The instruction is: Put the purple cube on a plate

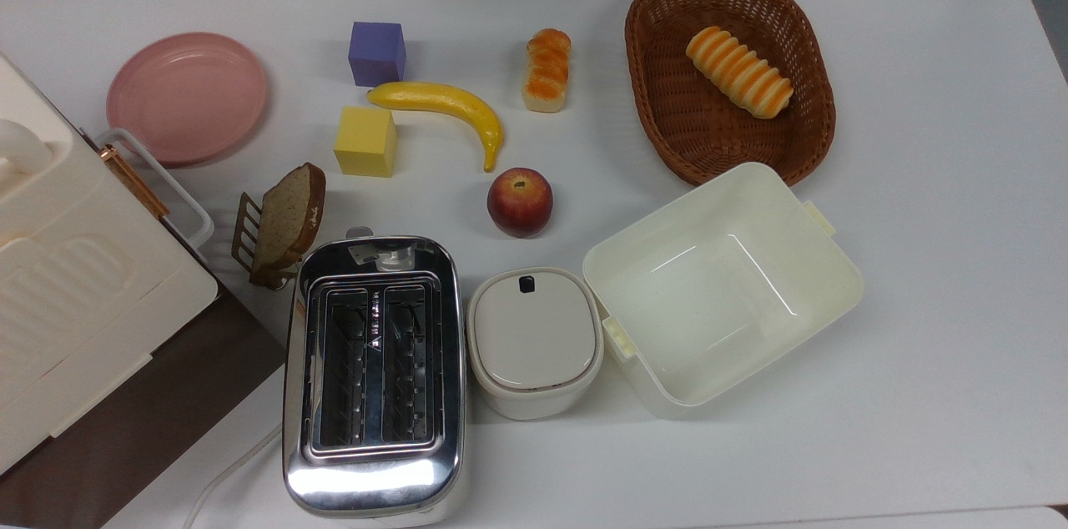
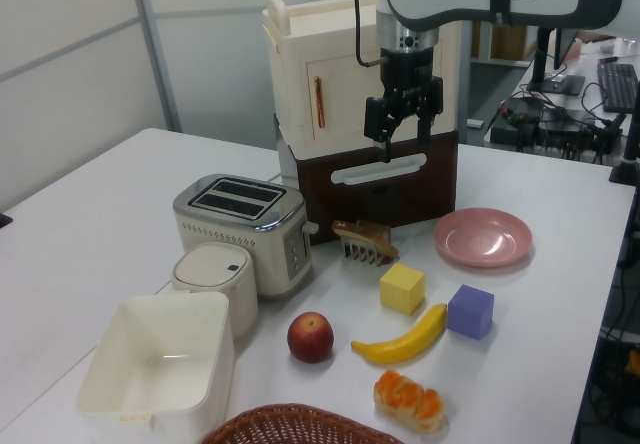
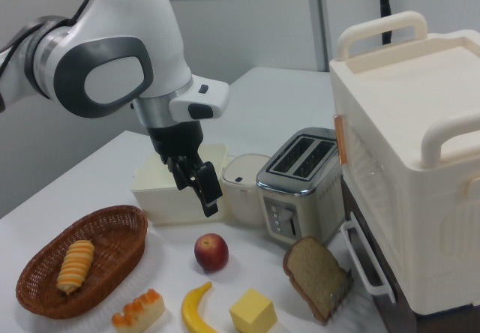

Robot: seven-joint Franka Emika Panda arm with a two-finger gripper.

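Observation:
The purple cube (image 1: 377,53) (image 2: 470,311) rests on the white table beside the tip of a banana (image 1: 446,108), with nothing touching it. The pink plate (image 1: 188,98) (image 2: 483,236) lies bare, about one plate-width to the top view's left of the cube. My gripper (image 2: 403,132) (image 3: 201,190) hangs well above the table, open, with nothing between its fingers. In the left view it is up and to the left of the plate, in front of the cream cabinet.
A yellow cube (image 1: 365,142), an apple (image 1: 520,202) and a bread roll (image 1: 547,69) lie near the purple cube. A toast slice in a rack (image 1: 279,224), a toaster (image 1: 373,375), a lidded pot (image 1: 534,341), an open white box (image 1: 722,287), a wicker basket (image 1: 667,120) and a cream cabinet (image 2: 345,84) stand around.

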